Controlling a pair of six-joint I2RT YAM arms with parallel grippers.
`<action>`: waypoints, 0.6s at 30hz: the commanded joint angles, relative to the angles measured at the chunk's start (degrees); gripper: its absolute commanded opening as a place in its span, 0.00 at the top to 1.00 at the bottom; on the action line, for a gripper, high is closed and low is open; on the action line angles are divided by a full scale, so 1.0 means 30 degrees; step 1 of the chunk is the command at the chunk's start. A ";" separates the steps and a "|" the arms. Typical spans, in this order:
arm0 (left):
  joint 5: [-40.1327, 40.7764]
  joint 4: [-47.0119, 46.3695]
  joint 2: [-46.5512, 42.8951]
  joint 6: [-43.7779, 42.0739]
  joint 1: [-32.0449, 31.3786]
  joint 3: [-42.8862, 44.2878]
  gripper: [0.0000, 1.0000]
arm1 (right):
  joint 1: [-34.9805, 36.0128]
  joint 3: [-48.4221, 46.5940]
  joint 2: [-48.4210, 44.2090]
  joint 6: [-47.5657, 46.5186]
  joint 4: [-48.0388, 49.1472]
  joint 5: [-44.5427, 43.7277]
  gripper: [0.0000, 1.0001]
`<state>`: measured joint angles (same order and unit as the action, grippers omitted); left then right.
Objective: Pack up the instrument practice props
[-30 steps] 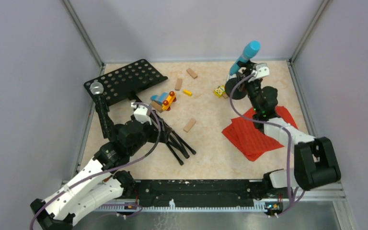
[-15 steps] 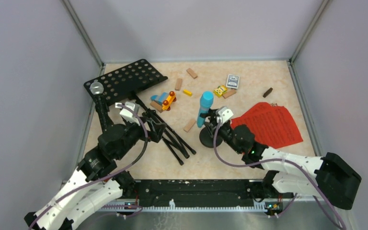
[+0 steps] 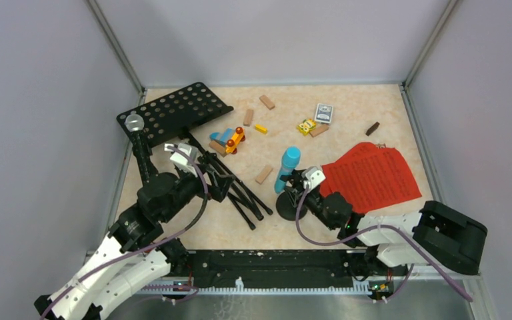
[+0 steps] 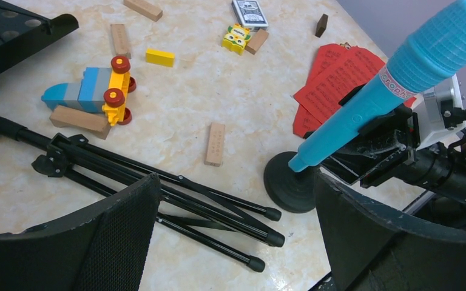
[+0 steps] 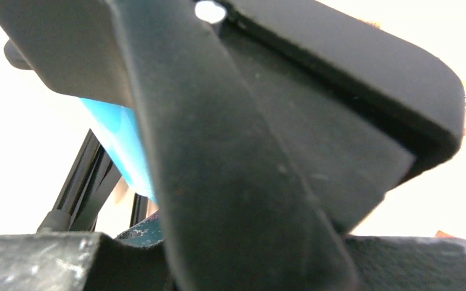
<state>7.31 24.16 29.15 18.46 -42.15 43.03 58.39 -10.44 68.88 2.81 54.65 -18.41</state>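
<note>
Closer to the front edge now, the blue microphone (image 3: 287, 167) and its mic holder (image 3: 288, 208) are clamped in the right gripper (image 3: 298, 185), so packing looks underway, while the left gripper (image 4: 230, 206) gapes empty over the tripod legs (image 3: 247, 200).

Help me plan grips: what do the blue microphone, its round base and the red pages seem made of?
Blue microphone: probably plastic, matte, moulded grid on its head. Round base: black, dull, likely rubber or plastic. Red pages: thin printed paper or card, lying flat.
</note>
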 commanded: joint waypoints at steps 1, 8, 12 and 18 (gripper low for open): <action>-0.1351 -0.1203 0.0041 -0.0187 0.0044 -0.0435 0.01 | 0.0165 0.0110 0.0267 0.0850 0.4413 -0.0064 0.74; -0.3883 -0.2934 -0.0280 -0.0509 0.0046 -0.1685 0.01 | 0.0165 0.0177 -0.2867 0.1632 -0.0051 0.0514 0.34; -0.4946 -0.4193 -0.0256 -0.1034 0.0038 -0.2442 0.01 | 0.0165 0.0009 -0.6730 0.2095 -0.5260 0.1231 0.31; -0.6876 -0.6246 0.0128 -0.2421 0.0028 -0.3184 0.01 | 0.0165 -0.1270 -1.2292 0.2723 -1.3965 0.2426 0.31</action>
<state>-6.98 14.02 29.04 15.40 -42.13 34.61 58.39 -9.78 39.31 8.82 31.14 -14.50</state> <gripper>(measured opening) 0.987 0.688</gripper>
